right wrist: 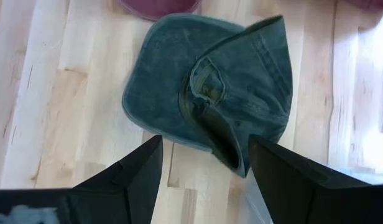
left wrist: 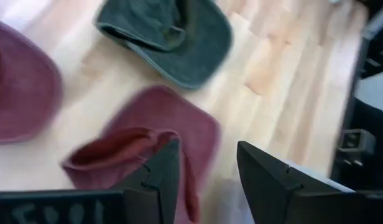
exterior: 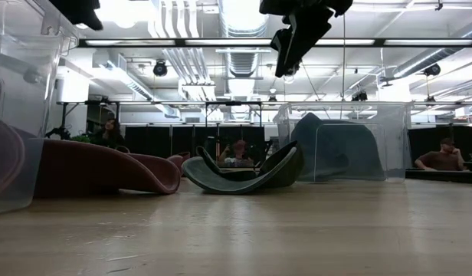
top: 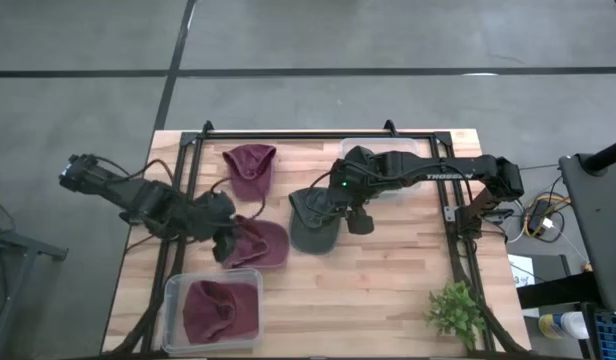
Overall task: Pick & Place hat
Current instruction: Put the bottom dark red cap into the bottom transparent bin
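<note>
A dark green hat [top: 314,222] lies crumpled at the table's middle, brim on the wood [right wrist: 210,87] [exterior: 244,173]. My right gripper [top: 356,218] [right wrist: 205,140] hangs open above its right edge, well clear of the table in the low view [exterior: 293,42]. A maroon hat [top: 260,243] [left wrist: 148,140] rests flat on the wood to the left of the green one. My left gripper [top: 226,243] [left wrist: 207,146] is open well above that maroon hat's left side. A second maroon hat [top: 250,168] [left wrist: 20,93] lies toward the far edge.
A clear bin [top: 213,312] at the near-left corner holds another maroon hat. A second clear bin [top: 388,150] [exterior: 343,142] stands at the far right under my right arm, with a dark shape inside. A small green plant [top: 456,312] sits at the near-right corner. People sit beyond the table.
</note>
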`<control>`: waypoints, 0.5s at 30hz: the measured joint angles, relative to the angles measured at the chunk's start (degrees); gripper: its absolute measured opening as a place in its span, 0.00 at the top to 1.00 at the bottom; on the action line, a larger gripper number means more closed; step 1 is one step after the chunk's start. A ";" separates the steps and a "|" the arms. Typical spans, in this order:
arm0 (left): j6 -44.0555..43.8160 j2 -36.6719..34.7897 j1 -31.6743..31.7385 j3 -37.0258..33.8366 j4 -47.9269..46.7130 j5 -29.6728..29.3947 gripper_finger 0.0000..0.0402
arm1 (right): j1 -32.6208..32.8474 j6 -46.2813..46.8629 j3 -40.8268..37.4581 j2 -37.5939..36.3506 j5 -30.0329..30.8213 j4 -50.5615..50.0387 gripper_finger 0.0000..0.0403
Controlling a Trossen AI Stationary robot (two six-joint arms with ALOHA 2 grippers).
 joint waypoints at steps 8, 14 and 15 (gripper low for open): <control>11.12 2.86 14.93 0.00 0.11 12.14 0.62 | 0.04 -1.53 -0.31 0.18 -0.02 2.37 0.43; 20.96 7.31 24.96 0.00 0.13 20.33 0.62 | 0.04 -2.30 -0.56 0.18 -0.02 2.35 0.43; 22.86 8.11 26.30 0.00 0.10 20.95 0.62 | 0.04 -2.31 -0.64 0.18 -0.02 2.37 0.43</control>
